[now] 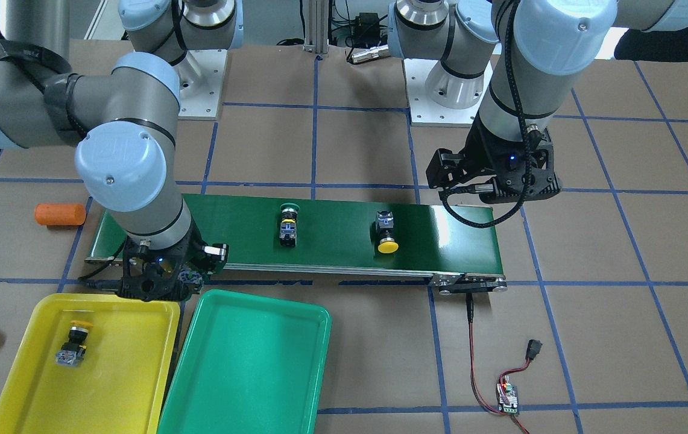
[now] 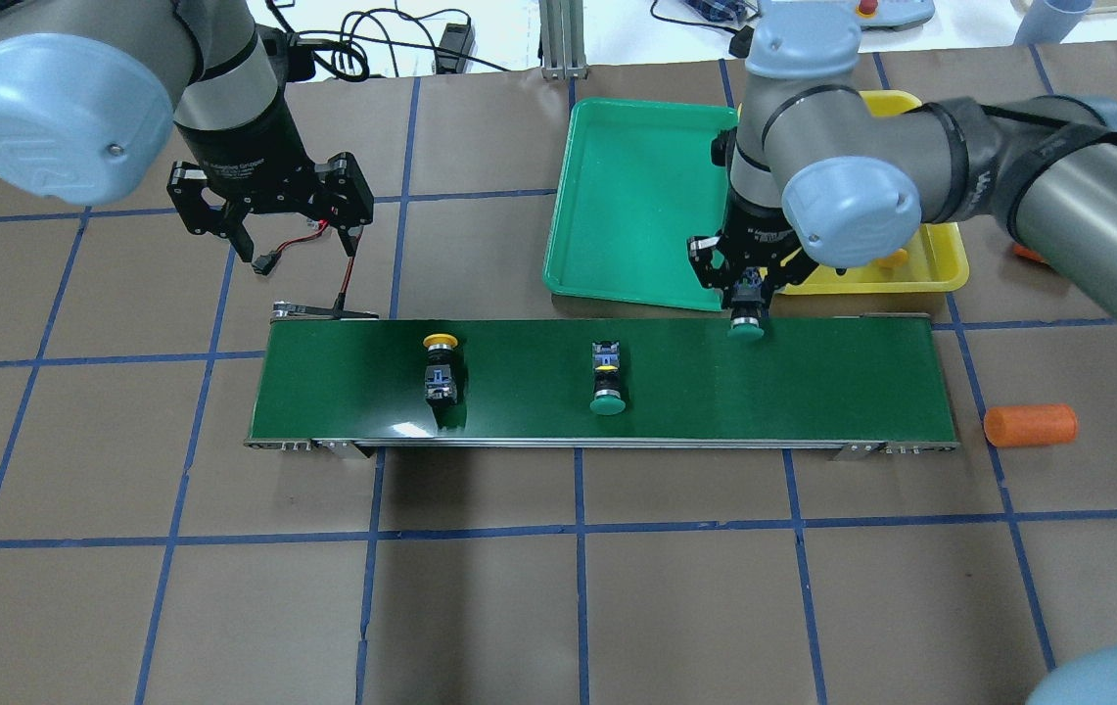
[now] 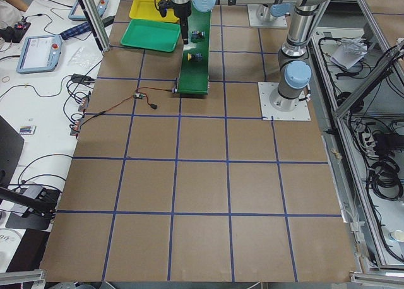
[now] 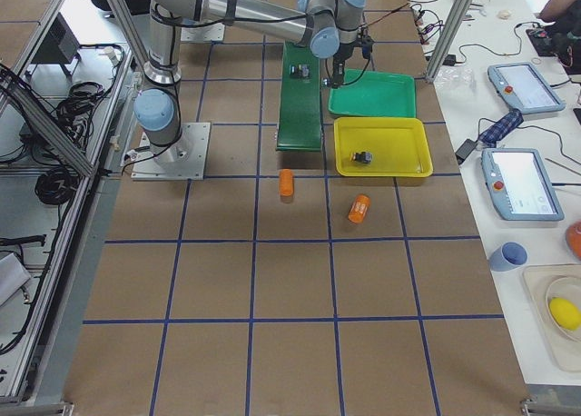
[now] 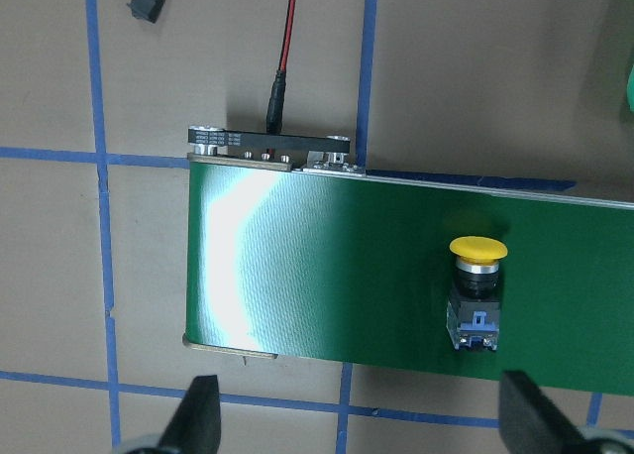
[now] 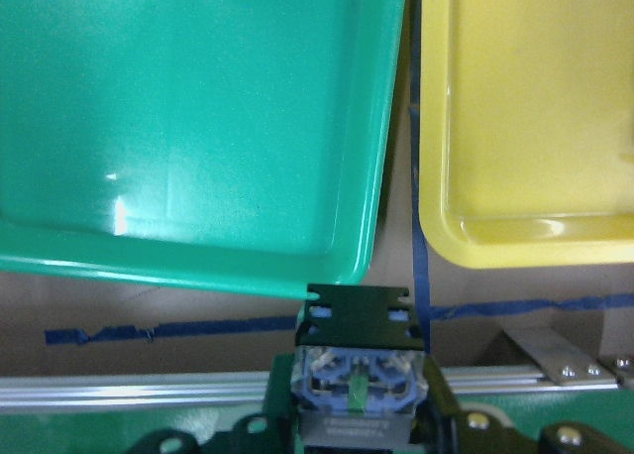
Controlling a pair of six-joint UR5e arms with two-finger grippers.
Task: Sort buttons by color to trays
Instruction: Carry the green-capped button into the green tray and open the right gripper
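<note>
Right gripper point(image 2: 746, 311): clamped on a green button point(image 2: 745, 330) over the far edge of the belt point(image 2: 813, 382) — beside the green tray point(image 2: 636, 196).
Left gripper point(image 2: 299, 247): fingers held apart above the counter point(image 2: 127, 587), past the belt's left end.
On the belt: a second green button point(image 2: 607, 380) and a yellow button point(image 2: 441, 364) are laid.
Yellow tray point(image 1: 132, 386): by the counter's far edge — another yellow button point(image 1: 72, 345) is laid inside.

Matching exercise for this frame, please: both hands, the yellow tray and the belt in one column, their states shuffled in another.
1 right hand
2 left hand
3 yellow tray
4 belt

A open, holding nothing
B shut on gripped green button
C loose yellow button and loose green button lie on it
D lone yellow button lies in it

Pairs: 1-B, 2-A, 3-D, 4-C
</note>
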